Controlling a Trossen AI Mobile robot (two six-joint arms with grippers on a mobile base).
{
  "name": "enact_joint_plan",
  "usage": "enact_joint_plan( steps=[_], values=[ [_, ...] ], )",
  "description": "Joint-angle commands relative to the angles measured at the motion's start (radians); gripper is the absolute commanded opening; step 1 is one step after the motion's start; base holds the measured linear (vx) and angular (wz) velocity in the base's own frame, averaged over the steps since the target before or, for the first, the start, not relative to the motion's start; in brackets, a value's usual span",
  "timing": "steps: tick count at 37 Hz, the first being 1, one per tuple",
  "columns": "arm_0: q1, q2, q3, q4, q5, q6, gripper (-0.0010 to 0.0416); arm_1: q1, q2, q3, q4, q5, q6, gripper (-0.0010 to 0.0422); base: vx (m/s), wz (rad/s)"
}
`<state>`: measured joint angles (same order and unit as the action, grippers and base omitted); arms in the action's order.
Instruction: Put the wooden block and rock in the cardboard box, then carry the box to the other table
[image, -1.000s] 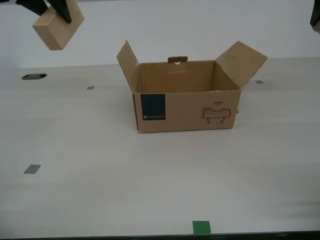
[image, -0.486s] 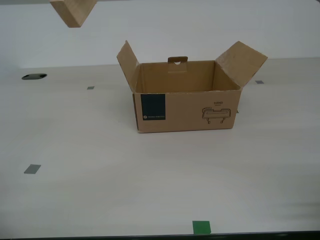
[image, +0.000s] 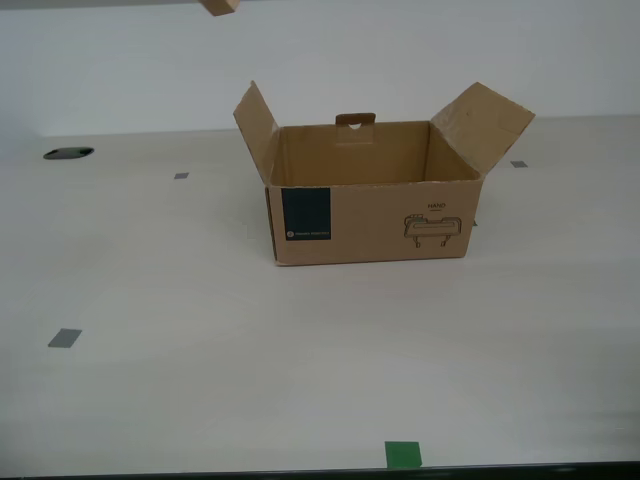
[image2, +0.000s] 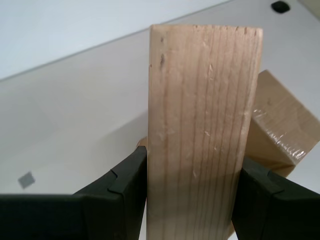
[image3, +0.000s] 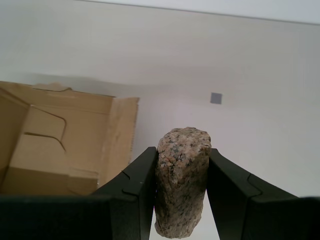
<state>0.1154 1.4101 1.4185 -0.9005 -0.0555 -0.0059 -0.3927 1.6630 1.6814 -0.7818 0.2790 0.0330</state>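
The stiff, light wooden block (image2: 200, 130) is clamped across its narrow sides by my second gripper (image2: 192, 192), the heavier rough rock (image3: 181, 180) by my first gripper (image3: 181, 195).

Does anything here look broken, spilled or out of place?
Nothing stands out. The brown cardboard box sits upright and open on the table; my second gripper grips the tan wooden block, my first gripper the speckled rock.

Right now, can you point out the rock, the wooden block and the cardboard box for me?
rock (image3: 181, 180), first wrist view, its speckled front face between the fingers.
wooden block (image2: 202, 135), second wrist view, middle of its grained face.
cardboard box (image: 370, 225), exterior view, its printed front wall.
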Motion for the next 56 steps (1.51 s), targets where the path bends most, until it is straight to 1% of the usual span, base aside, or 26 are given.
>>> enact_joint_plan(
  steps=[1,6,10,13,17,22,24,29,31,37,44,50,56],
  values=[
    [0.027,-0.008,0.001,0.015,-0.005,0.006,-0.0001,-0.013,0.0,0.002,0.032,0.007,0.005,-0.0001,0.0,0.0],
    [0.06,-0.009,0.001,0.022,-0.005,0.01,-0.0001,-0.029,0.0,0.002,0.043,0.007,0.005,-0.0001,0.0,0.0],
    [0.095,-0.009,0.001,0.037,-0.016,0.013,-0.0001,-0.047,0.0,0.002,0.056,0.007,0.007,-0.0001,0.0,0.0],
    [0.116,-0.009,0.001,0.058,-0.051,0.018,-0.0001,-0.062,0.0,0.002,0.067,0.007,0.026,-0.0001,0.0,0.0],
    [0.134,-0.009,0.001,0.097,-0.086,0.018,-0.0001,-0.082,0.0,0.0,0.083,0.007,0.057,-0.0001,0.0,0.0],
    [0.136,-0.009,-0.005,0.139,-0.104,0.015,-0.0001,-0.095,0.0,-0.04,0.156,0.008,0.07,-0.0001,0.0,0.0],
    [0.136,-0.009,-0.006,0.146,-0.111,0.005,-0.0001,-0.101,0.0,-0.063,0.182,0.013,0.072,-0.0001,0.0,0.0],
    [0.14,-0.009,-0.012,0.154,-0.141,0.002,-0.0001,-0.112,0.0,-0.135,0.269,0.063,0.073,-0.0001,0.0,0.0],
    [0.141,-0.009,-0.013,0.16,-0.146,0.002,-0.0001,-0.116,0.0,-0.163,0.299,0.075,0.073,-0.0001,0.0,0.0],
    [0.141,-0.009,-0.016,0.169,-0.175,0.001,-0.0001,-0.125,0.0,-0.228,0.352,0.074,0.072,-0.0001,0.0,0.0],
    [0.143,-0.009,-0.05,0.223,-0.239,-0.001,-0.0001,-0.127,0.0,-0.282,0.42,0.074,0.072,-0.0001,0.0,0.0],
    [0.152,-0.009,-0.106,0.293,-0.243,0.005,-0.0001,-0.132,0.0,-0.35,0.515,0.075,0.071,-0.0001,0.0,0.0],
    [0.161,-0.009,-0.169,0.327,-0.243,0.007,-0.0001,-0.141,0.0,-0.375,0.524,0.074,0.079,-0.0001,0.0,0.0]
  ],
)
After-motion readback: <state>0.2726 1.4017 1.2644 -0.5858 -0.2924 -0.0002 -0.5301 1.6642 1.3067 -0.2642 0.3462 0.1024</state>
